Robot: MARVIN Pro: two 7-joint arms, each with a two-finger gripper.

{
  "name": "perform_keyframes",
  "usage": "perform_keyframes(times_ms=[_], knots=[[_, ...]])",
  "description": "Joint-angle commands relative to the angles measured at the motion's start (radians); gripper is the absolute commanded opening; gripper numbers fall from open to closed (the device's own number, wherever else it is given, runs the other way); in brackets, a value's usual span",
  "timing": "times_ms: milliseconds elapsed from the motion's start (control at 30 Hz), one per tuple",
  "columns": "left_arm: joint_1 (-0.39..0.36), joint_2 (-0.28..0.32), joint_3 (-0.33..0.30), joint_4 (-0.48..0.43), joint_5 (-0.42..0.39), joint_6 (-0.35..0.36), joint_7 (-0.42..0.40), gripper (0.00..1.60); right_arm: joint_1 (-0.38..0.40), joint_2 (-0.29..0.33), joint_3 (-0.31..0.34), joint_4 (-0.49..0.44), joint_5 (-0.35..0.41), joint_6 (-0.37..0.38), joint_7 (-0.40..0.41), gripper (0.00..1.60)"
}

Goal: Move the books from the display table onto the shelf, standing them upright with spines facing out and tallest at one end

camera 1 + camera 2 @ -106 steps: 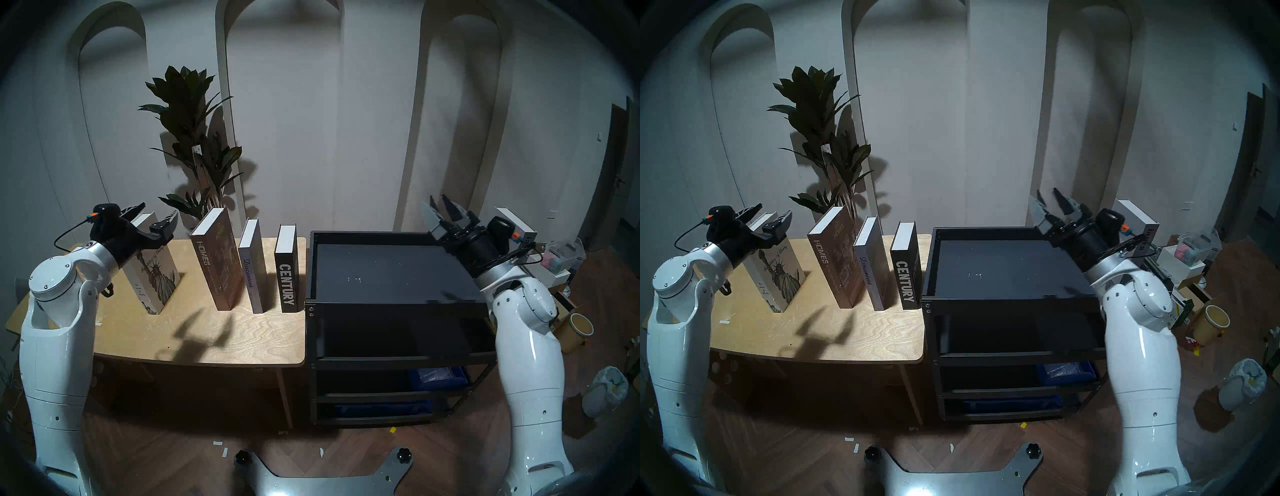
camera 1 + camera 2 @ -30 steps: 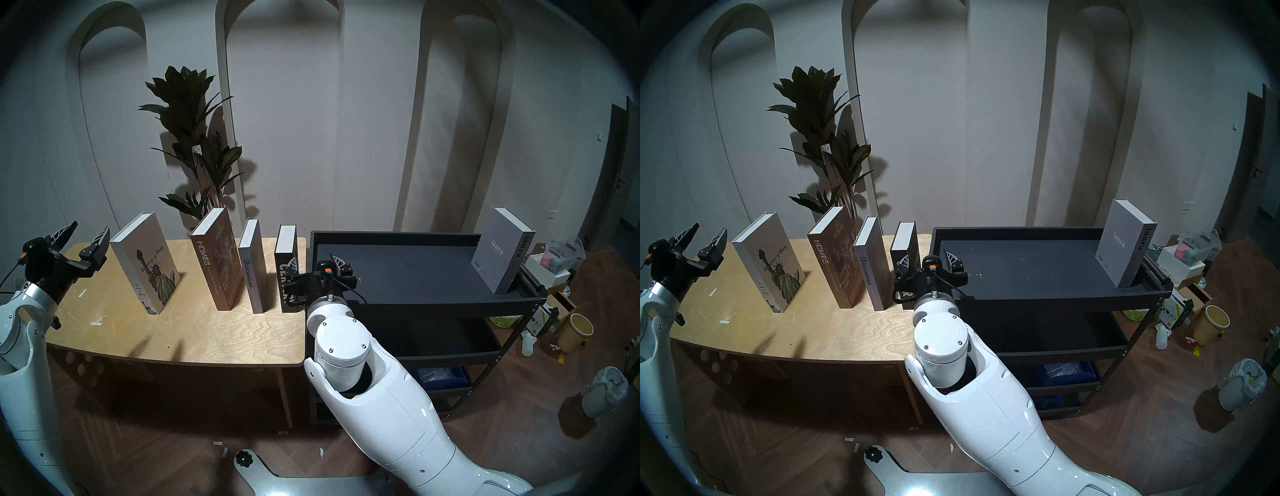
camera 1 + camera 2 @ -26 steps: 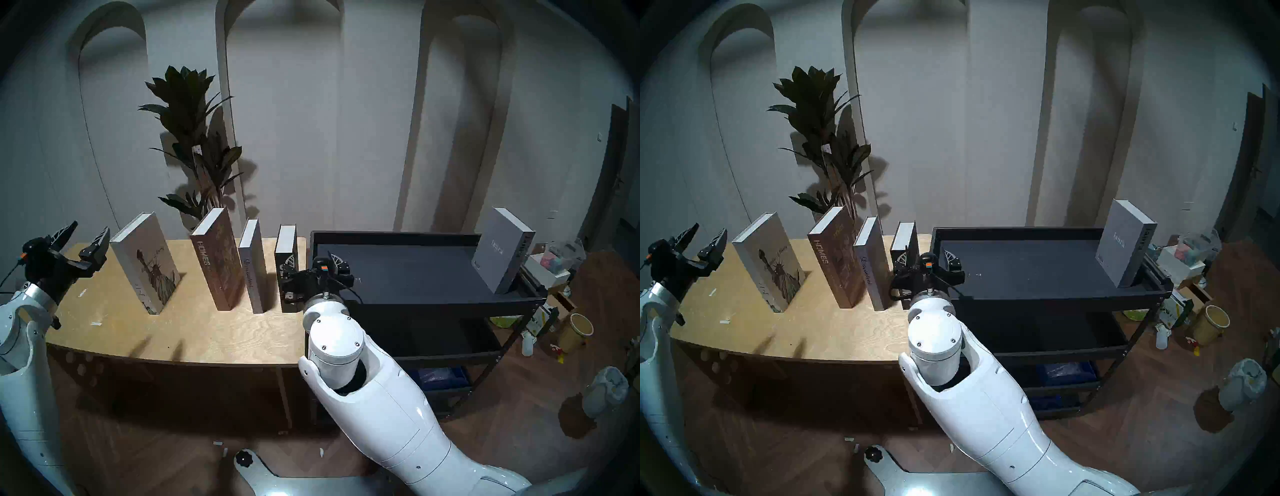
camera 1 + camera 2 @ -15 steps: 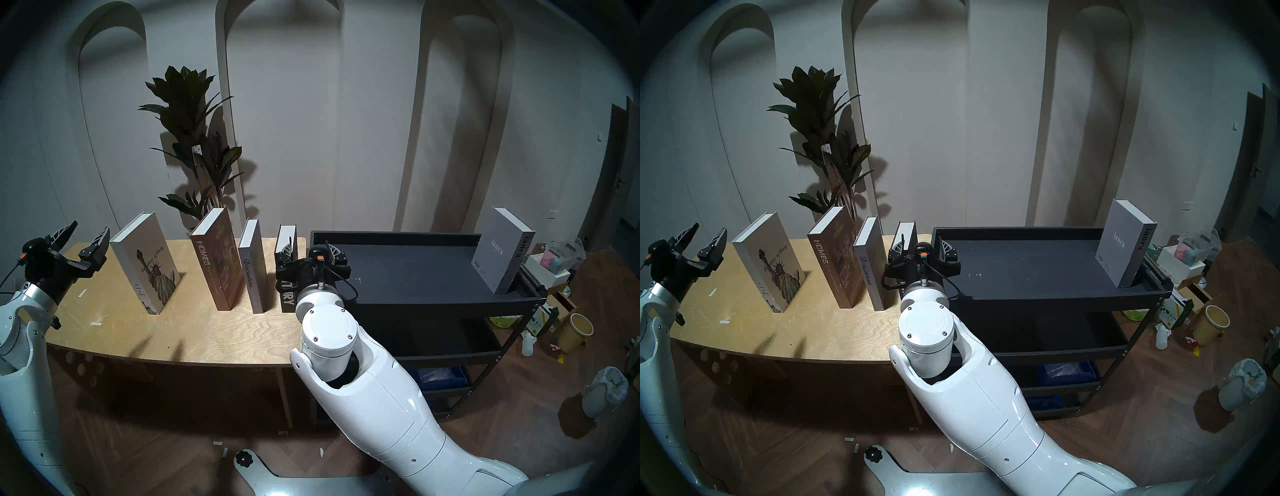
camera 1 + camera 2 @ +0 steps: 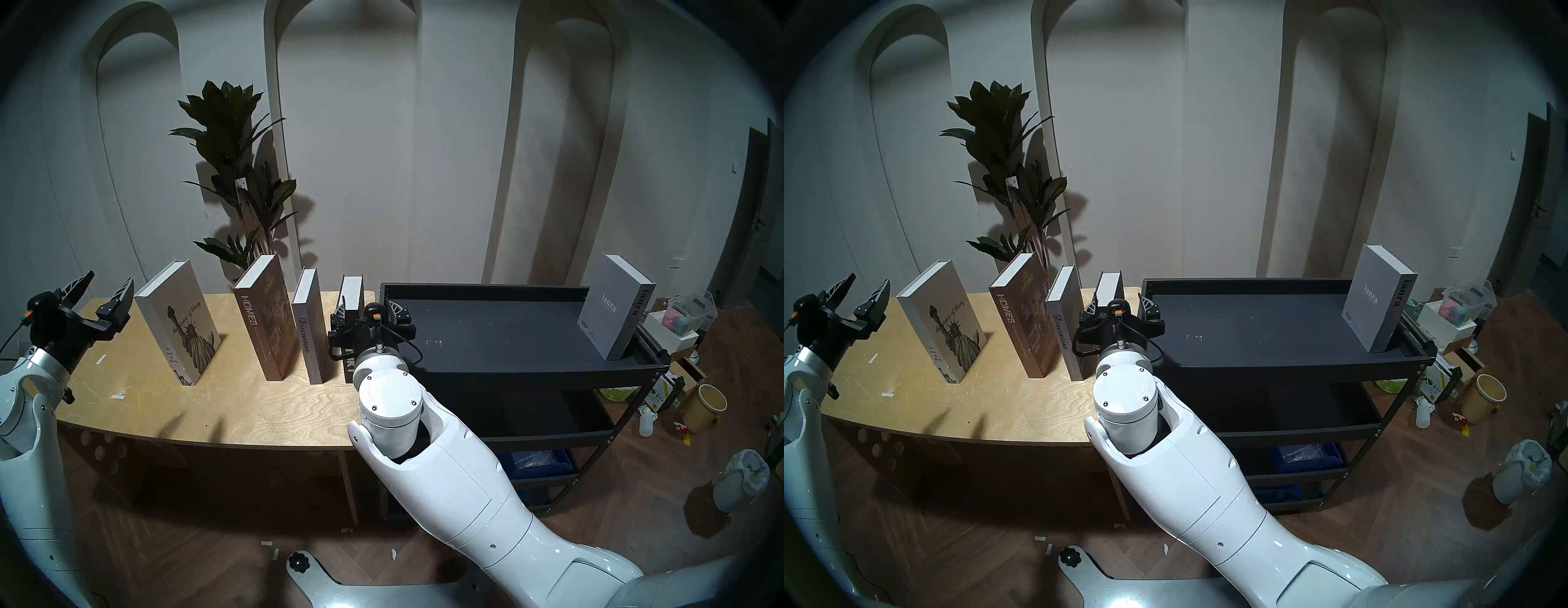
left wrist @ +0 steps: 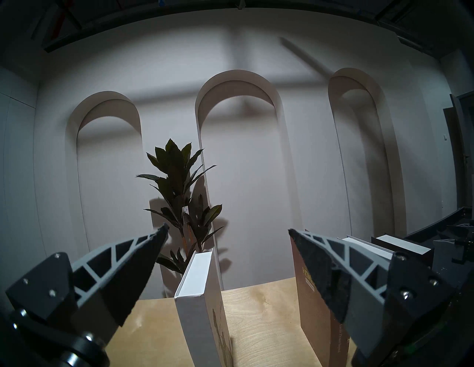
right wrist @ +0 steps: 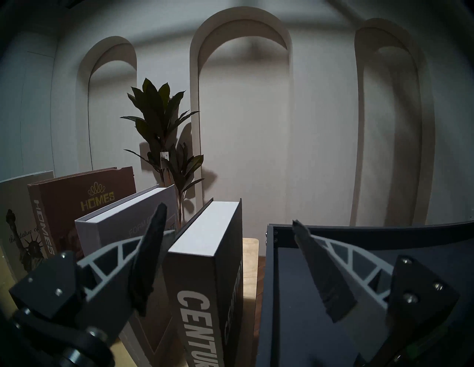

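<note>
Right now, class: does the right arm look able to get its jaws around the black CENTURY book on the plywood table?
Probably yes. The right gripper is open, straddling the CENTURY book: one finger in the gap beside the Discontent book, the other over the black cart. That gap looks narrow.

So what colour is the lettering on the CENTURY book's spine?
White block capitals on the black spine of the CENTURY book, clearest in the right wrist view.

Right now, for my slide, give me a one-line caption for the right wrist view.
Open right end effector straddling the upright black CENTURY book on the plywood table, beside the black cart's top tray.
</note>
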Motion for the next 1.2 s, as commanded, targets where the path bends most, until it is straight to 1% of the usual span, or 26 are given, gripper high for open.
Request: perform_keyframes(times_ms=[0, 200, 400, 667, 800, 1167], knots=[[-0.007, 0.006, -0.006, -0.011, 0.003, -0.008, 0.002, 1.6, 0.069, -0.039, 0.003, 0.015, 0.0, -0.012, 0.017, 1.6], [-0.007, 0.005, -0.006, -0.011, 0.003, -0.009, 0.003, 1.6, 0.07, -0.038, -0.007, 0.035, -0.005, -0.017, 0.023, 1.6], [-0.007, 0.006, -0.006, -0.011, 0.003, -0.009, 0.003, 1.6, 0.08, -0.035, -0.003, 0.057, -0.002, -0.018, 0.032, 1.6], [-0.007, 0.006, -0.006, -0.011, 0.003, -0.009, 0.003, 1.6, 0.09, -0.035, -0.002, 0.096, 0.002, -0.014, 0.045, 1.6], [-0.007, 0.006, -0.006, -0.011, 0.003, -0.01, 0.004, 1.6, 0.092, -0.033, -0.009, 0.122, -0.002, -0.025, 0.055, 1.6], [-0.006, 0.006, -0.006, -0.011, 0.003, -0.01, 0.004, 1.6, 0.098, -0.035, -0.02, 0.146, -0.009, -0.029, 0.065, 1.6]])
